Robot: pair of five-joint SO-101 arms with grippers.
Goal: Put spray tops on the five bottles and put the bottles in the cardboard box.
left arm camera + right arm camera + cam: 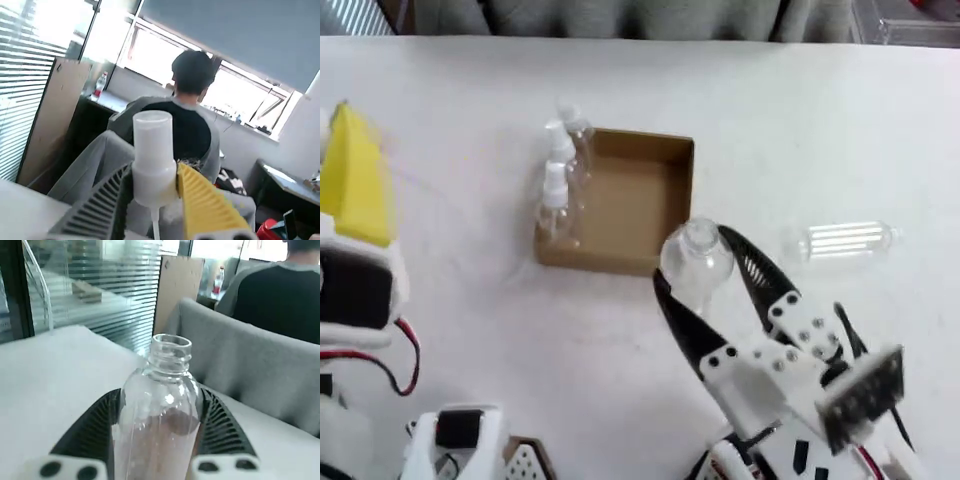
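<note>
My right gripper is shut on an uncapped clear bottle, held upright just off the front right corner of the cardboard box. In the right wrist view the bottle stands between the black fingers, its neck open. My left gripper is shut on a white spray top, its tube hanging down. That arm's yellow finger is at the table's far left. Bottles with spray tops sit along the box's left wall.
Another clear bottle without a top lies on its side on the white table, to the right of the box. The right half of the box's floor is bare. A person sits with their back turned beyond the table.
</note>
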